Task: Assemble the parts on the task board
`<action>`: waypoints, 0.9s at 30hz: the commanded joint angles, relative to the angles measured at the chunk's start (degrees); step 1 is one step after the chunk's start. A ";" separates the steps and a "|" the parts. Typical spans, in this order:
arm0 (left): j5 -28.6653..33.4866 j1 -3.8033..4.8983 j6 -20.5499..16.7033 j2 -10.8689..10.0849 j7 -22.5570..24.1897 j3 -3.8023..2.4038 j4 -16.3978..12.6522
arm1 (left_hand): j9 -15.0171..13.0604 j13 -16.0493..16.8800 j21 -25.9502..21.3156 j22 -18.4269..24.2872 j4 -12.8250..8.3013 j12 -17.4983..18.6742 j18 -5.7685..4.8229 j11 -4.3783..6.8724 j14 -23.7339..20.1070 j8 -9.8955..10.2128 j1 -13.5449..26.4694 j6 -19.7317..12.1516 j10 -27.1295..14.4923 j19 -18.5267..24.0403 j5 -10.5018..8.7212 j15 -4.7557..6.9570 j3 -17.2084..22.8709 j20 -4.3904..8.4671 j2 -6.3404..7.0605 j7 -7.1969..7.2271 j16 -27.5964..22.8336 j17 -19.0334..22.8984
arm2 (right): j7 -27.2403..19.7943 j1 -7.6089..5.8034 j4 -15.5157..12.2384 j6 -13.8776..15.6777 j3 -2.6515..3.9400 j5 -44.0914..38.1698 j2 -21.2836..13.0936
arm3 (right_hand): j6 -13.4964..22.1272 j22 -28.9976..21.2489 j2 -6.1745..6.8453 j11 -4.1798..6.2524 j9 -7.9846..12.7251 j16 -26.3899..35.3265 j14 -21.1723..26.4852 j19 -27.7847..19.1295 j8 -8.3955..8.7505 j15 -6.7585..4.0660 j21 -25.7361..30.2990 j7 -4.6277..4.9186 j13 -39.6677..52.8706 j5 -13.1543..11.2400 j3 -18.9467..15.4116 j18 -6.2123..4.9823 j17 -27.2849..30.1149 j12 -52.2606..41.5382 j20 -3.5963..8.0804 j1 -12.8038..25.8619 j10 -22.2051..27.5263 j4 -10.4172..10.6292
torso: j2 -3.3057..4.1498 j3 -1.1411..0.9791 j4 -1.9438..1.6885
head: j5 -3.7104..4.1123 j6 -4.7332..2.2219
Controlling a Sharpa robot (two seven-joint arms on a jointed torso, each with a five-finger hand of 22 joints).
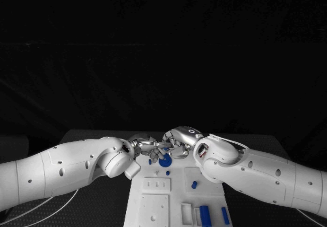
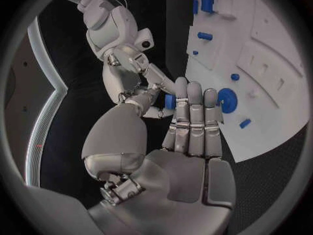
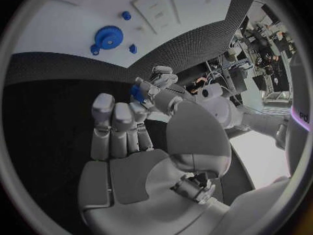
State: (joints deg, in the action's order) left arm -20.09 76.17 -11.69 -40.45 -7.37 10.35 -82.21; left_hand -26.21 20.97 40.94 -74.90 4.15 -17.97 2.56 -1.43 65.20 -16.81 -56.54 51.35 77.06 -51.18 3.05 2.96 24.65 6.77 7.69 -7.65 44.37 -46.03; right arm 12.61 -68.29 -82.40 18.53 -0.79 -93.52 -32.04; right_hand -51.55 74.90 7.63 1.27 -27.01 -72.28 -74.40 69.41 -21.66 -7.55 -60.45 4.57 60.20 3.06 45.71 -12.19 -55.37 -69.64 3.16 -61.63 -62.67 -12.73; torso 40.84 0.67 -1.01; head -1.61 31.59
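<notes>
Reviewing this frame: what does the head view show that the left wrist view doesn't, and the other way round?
Head view alone: the white left arm reaching in, and the task board along its length. Left wrist view alone: a close look at the small blue part between the two hands' fingertips; which hand holds it I cannot tell. Both: the left hand and right hand meeting at the board's far end, beside the blue gear.
</notes>
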 commanded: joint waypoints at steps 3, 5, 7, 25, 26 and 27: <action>1.21 0.13 -0.15 0.12 1.05 -0.12 -0.27 | 0.07 0.25 0.35 -1.03 -0.06 -0.28 0.47 0.12 -0.59 0.18 -0.44 0.26 -0.44 0.55 -0.20 -0.01 -0.53 1.70 -1.49 0.05 0.22 0.20 | -0.37 0.14 0.07 -1.67 -0.19 -0.10 0.34 | -8.88 0.52 0.51 0.40 -0.05 -0.16 -0.34 0.47 -0.25 -0.16 -0.23 0.09 -0.09 -0.18 0.36 -2.81 -0.08 -0.04 -0.09 0.16 0.34 -0.03 | 0.04 -0.01 0.01 | -0.04 -0.10; 1.32 0.13 -0.18 0.12 1.14 -0.12 -0.35 | 0.10 0.37 0.38 -1.01 -0.30 -0.33 0.46 0.13 -0.64 0.19 -0.72 0.34 -0.51 0.65 -0.18 0.00 -0.76 1.70 -2.29 0.07 0.30 0.31 | -0.32 0.15 0.19 -1.72 -0.26 -0.10 0.34 | -8.88 0.52 0.52 0.40 -0.05 -0.15 -0.35 0.47 -0.25 -0.16 -0.23 0.09 -0.09 -0.18 0.37 -2.81 -0.08 -0.03 -0.09 0.16 0.34 -0.03 | 0.02 -0.02 0.03 | 0.02 -0.08; 1.37 0.13 -0.10 0.08 1.15 -0.12 -0.48 | 0.13 0.48 0.43 -1.01 -0.64 -0.38 0.44 0.15 -0.67 0.20 -1.04 0.41 -0.57 0.74 -0.17 0.00 -0.98 1.70 -3.02 0.08 0.39 0.41 | -0.28 0.16 0.31 -1.69 -0.29 -0.09 0.34 | -8.88 0.52 0.52 0.40 -0.05 -0.15 -0.35 0.47 -0.24 -0.16 -0.23 0.09 -0.09 -0.18 0.38 -2.81 -0.08 -0.03 -0.09 0.17 0.33 -0.03 | 0.01 0.01 0.03 | 0.01 -0.06; 1.55 0.13 0.08 0.10 1.00 -0.12 0.07 | 0.90 1.78 1.10 -0.73 -9.86 -0.65 -0.27 0.71 -1.12 -0.43 -0.95 4.62 -0.73 1.38 0.92 -0.06 6.11 1.69 -10.50 0.90 2.22 2.83 | -0.40 0.21 0.09 -2.01 -0.38 -0.02 0.33 | -8.89 0.50 0.51 0.39 -0.03 -0.12 -0.36 0.48 -0.21 -0.16 -0.21 0.10 -0.10 -0.18 0.49 -2.81 -0.07 -0.01 -0.11 0.22 0.32 -0.05 | 0.05 -0.07 0.09 | -0.13 0.16; 1.55 0.13 0.13 0.11 1.00 -0.12 0.07 | 0.89 1.81 1.13 -0.74 -10.04 -0.65 -0.27 0.73 -1.15 -0.46 -0.72 4.73 -0.72 1.41 1.01 -0.06 6.41 1.70 -10.65 0.93 2.28 2.89 | -0.38 0.21 0.10 -2.04 -0.38 -0.02 0.32 | -8.89 0.50 0.51 0.39 -0.03 -0.12 -0.36 0.48 -0.20 -0.16 -0.21 0.10 -0.10 -0.18 0.49 -2.80 -0.07 0.00 -0.11 0.22 0.31 -0.05 | 0.05 -0.09 0.09 | -0.11 0.19; 1.55 0.13 0.13 0.12 0.97 -0.12 0.06 | 0.89 1.83 1.16 -0.75 -10.18 -0.65 -0.27 0.74 -1.17 -0.48 -0.54 4.80 -0.72 1.42 1.04 -0.06 6.62 1.70 -10.72 0.95 2.32 2.95 | -0.37 0.22 0.12 -2.09 -0.39 -0.02 0.31 | -8.89 0.50 0.51 0.39 -0.03 -0.11 -0.36 0.49 -0.20 -0.15 -0.21 0.10 -0.10 -0.18 0.50 -2.80 -0.07 0.00 -0.11 0.22 0.31 -0.05 | 0.05 -0.10 0.09 | -0.10 0.18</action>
State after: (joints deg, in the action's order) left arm -19.18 76.10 -11.67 -40.51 -7.54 10.43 -82.05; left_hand -25.20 22.76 41.89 -74.93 -6.14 -18.42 2.17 -0.82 64.37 -16.93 -57.52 55.59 76.45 -50.06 3.94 2.96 31.09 6.46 -3.06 -6.93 46.37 -43.09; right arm 12.61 -68.28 -82.13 18.20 -1.00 -93.44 -31.83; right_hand -51.62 74.94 7.63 1.46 -26.98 -72.28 -74.62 69.50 -21.73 -7.56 -60.45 4.50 60.16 3.06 45.87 -12.41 -55.36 -69.60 3.06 -61.63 -62.86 -12.88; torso 40.87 0.59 -0.96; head -1.69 31.75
